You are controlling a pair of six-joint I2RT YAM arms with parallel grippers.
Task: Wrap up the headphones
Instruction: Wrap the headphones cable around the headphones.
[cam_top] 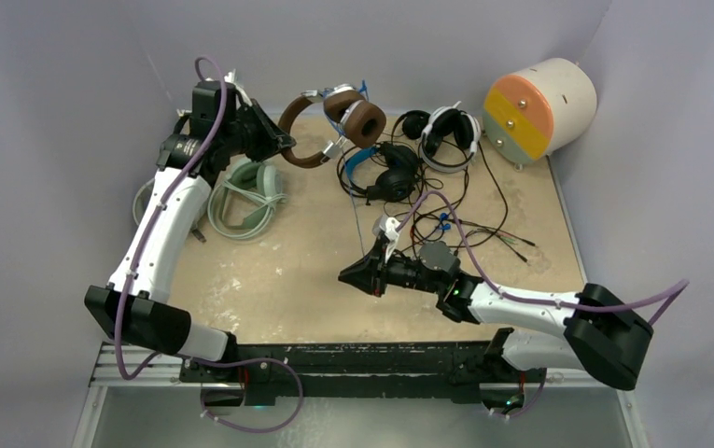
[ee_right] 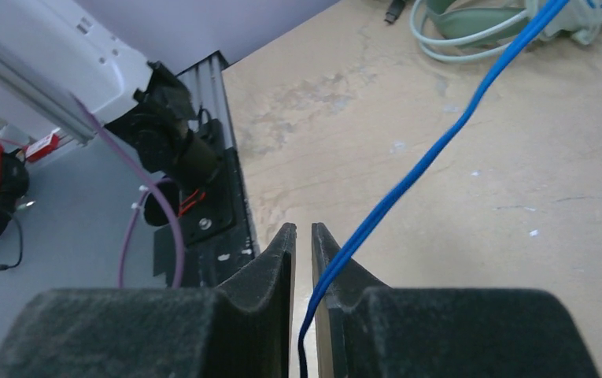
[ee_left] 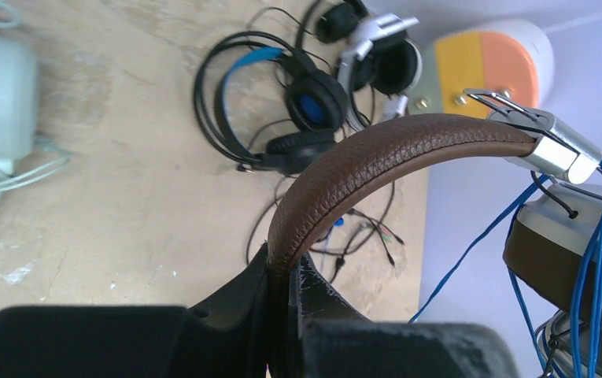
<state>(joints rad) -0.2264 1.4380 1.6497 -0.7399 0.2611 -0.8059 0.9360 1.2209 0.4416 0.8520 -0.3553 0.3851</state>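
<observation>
Headphones [cam_top: 364, 121]: brown pair raised over the surface [cam_top: 287, 271], far left.
Left pincer [ee_left: 282, 272]: clamped on the brown headband [ee_left: 376, 161].
Right pincer [ee_right: 303, 236]: nearly together on the blue cable [ee_right: 431, 153].
Other headsets [cam_top: 392, 175]: lying far side.

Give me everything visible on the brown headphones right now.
The brown headphones are held up over the far side of the table, clamped at the padded, leather-look headband by the left end effector. A silver metal slider joins the band to a brown-and-cream ear cup with a thick brown cushion. Their blue cable hangs in loops by that cup and stretches straight to the right end effector, which appears to pinch it.
</observation>
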